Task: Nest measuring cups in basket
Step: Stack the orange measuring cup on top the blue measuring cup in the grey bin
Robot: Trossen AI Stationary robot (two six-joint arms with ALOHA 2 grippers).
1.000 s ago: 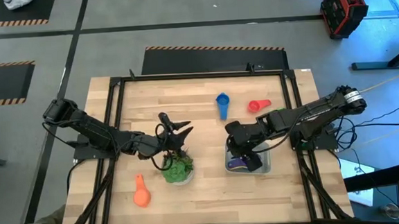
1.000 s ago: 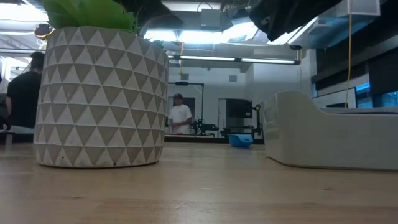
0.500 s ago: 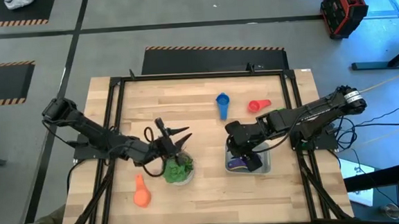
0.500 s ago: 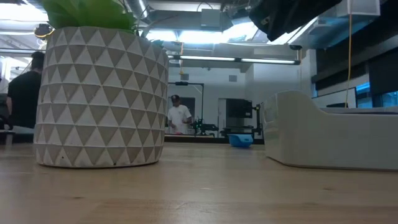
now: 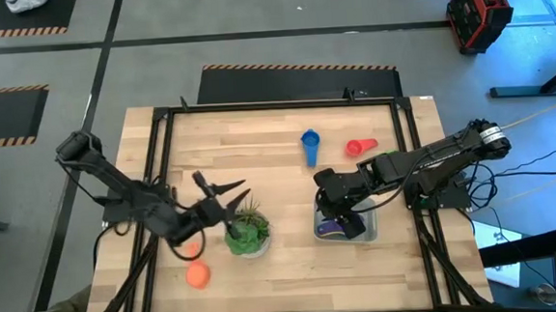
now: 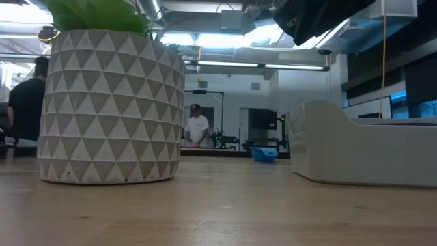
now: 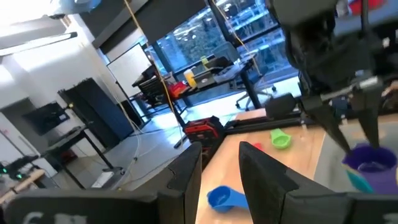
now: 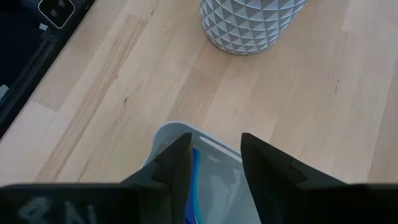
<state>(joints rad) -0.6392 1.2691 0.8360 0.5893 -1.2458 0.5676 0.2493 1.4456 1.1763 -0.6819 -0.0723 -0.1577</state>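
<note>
Basket [image 5: 345,227] near the front edge of the worktop [image 5: 277,146], right of middle, purple measuring cup [image 5: 333,227] inside it. Right hand [image 5: 337,208] hangs over the basket's left part, fingers parted narrowly and holding nothing; the right wrist view shows the basket rim [image 8: 180,132] between the two fingers, with a blue strip inside. Left hand [image 5: 230,194] is at the front-left part of the worktop, just beside the potted plant [image 5: 247,231], fingers parted narrowly and empty. Orange measuring cup [image 5: 198,275] lies near the front-left corner, well apart from the basket. Blue measuring cup [image 5: 309,145] and red measuring cup [image 5: 359,148] lie side by side toward the back edge, right of middle. Left wrist view also catches a green measuring cup [image 7: 280,139] on the worktop. Low view: plant pot [image 6: 109,106] on the left, basket wall on the right, a person [image 6: 196,128] far behind in the room.
</note>
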